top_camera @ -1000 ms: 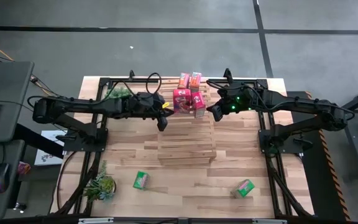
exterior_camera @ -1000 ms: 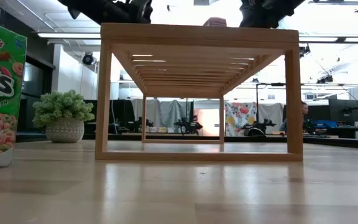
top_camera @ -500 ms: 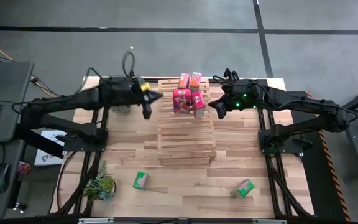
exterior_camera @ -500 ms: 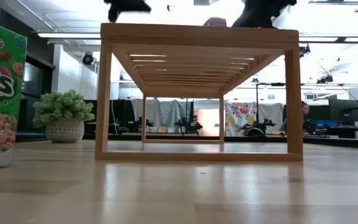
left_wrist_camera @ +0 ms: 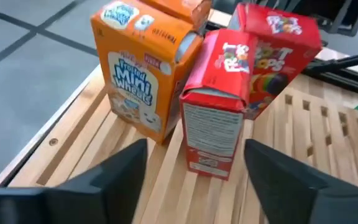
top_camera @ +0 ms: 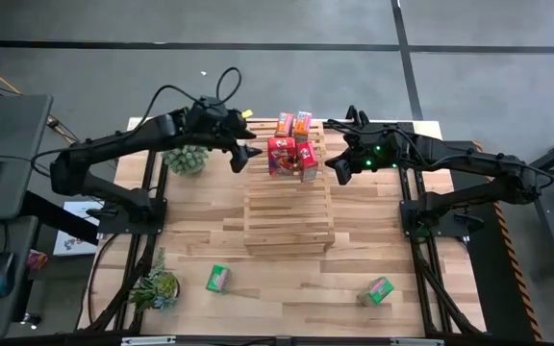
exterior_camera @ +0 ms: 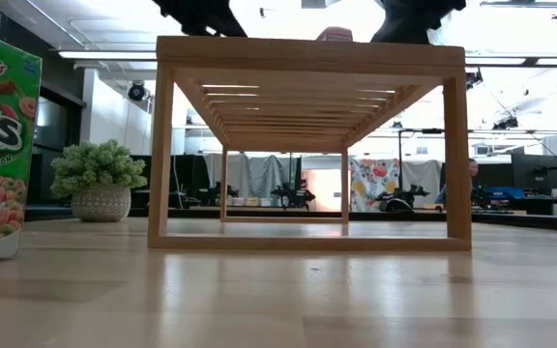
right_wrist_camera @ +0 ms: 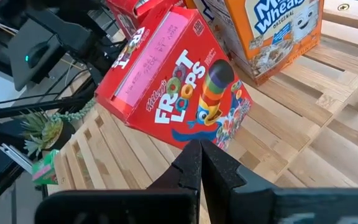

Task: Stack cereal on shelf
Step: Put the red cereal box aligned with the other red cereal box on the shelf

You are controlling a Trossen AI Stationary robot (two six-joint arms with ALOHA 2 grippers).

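— What do we see at the left gripper?

— Its fingers are spread wide and hold nothing. It hangs just beside the left edge of the rack, facing the red box and the orange box that stand on the slats.

— And the right gripper?

— Its fingers are pressed together, empty, with their tips close in front of a tilted red box; we cannot tell whether they touch it. An orange box stands behind.

— Where is the cereal overall?

— Four boxes cluster at the rack's far end. Two green boxes lie on the table, well apart, near the front.

— What differs from a second ago?

— We see the left gripper has risen and edged slightly toward the table's far edge, still beside the red boxes. The right gripper has barely shifted.
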